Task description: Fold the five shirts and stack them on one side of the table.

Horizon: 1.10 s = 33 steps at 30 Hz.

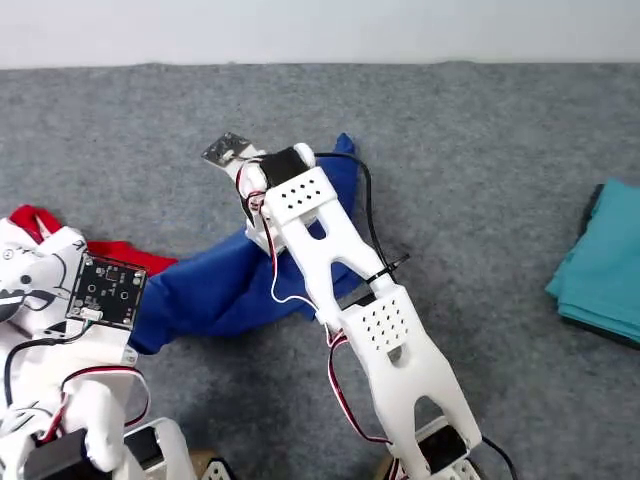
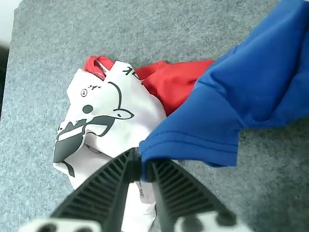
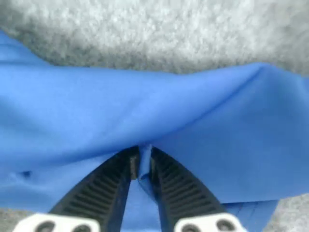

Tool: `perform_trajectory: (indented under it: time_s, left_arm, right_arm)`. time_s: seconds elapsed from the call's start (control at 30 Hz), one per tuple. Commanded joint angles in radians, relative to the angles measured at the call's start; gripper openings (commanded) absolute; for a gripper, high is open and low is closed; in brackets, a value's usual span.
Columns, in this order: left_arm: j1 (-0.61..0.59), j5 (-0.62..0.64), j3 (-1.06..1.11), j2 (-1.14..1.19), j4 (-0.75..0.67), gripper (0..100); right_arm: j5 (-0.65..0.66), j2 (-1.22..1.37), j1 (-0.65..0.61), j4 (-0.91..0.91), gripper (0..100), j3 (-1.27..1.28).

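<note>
Blue shirt point(image 1: 220, 285) lies stretched across the middle of the grey table point(image 1: 480, 150), held at two places. Left gripper point(image 2: 141, 159) is pinching the shirt's hemmed corner. Its black ribbed fingers point(image 2: 106, 183) are closed to a narrow slit with the blue edge caught between the tips, and the rest of the cloth fans out away from them. Right gripper point(image 3: 141, 157) is clamped on a small raised fold in the body of the same shirt. Its fingers point(image 3: 178, 188) are nearly together with a thin ridge of blue fabric between them, and smooth blue cloth lies on both sides and beyond the tips.

In the high view the right arm reaches out from the near edge over the far end of the blue shirt, while the left arm sits at the near left corner by the shirt's other end. The blue cloth sags in a band between the two holds.

White shirt point(image 2: 96, 121) with black print lies crumpled just beside the left gripper. Red shirt point(image 2: 169, 82) is partly under it and also tucked under the blue corner. Teal folded stack point(image 1: 605, 265) sits at the right edge of the table, well apart from both arms.
</note>
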Motion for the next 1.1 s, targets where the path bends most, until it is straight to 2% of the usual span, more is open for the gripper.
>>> perform_trajectory:
  time_s: [0.0, 0.17, 0.47, 0.57, 0.67, 0.8, 1.0, 1.07]
  left_arm:
    - [-0.003, -0.015, 0.001, 0.003, 0.0, 1]
    - [-0.003, -0.011, -0.012, 0.005, -0.038, 1]
    - [0.0, -0.009, -0.097, 0.009, -0.236, 1]
    - [0.0, -0.009, -0.165, 0.071, -0.272, 1]
    - [0.0, -0.009, -0.332, 0.221, -0.259, 1]
    - [0.009, -0.008, -0.657, 0.466, -0.172, 1]
    - [0.176, -0.009, -1.198, 0.741, 0.021, 1]
    - [0.224, -0.009, -1.369, 0.812, 0.046, 1]
  right_arm:
    - [0.037, -0.105, 0.035, 0.042, 0.9, -0.052]
    - [0.075, -0.28, 0.077, 0.042, 0.9, -0.035]
    - [0.196, -0.7, 0.196, 0.041, 0.9, 0.055]
    - [0.201, -0.816, 0.246, 0.041, 0.9, 0.055]
    - [0.199, -0.928, 0.308, 0.038, 0.9, 0.049]
    - [0.199, -1.101, 0.364, 0.033, 0.9, 0.049]
    - [0.203, -1.313, 0.427, -0.013, 0.9, 0.049]
    - [0.224, -1.366, 0.475, -0.058, 0.9, 0.049]
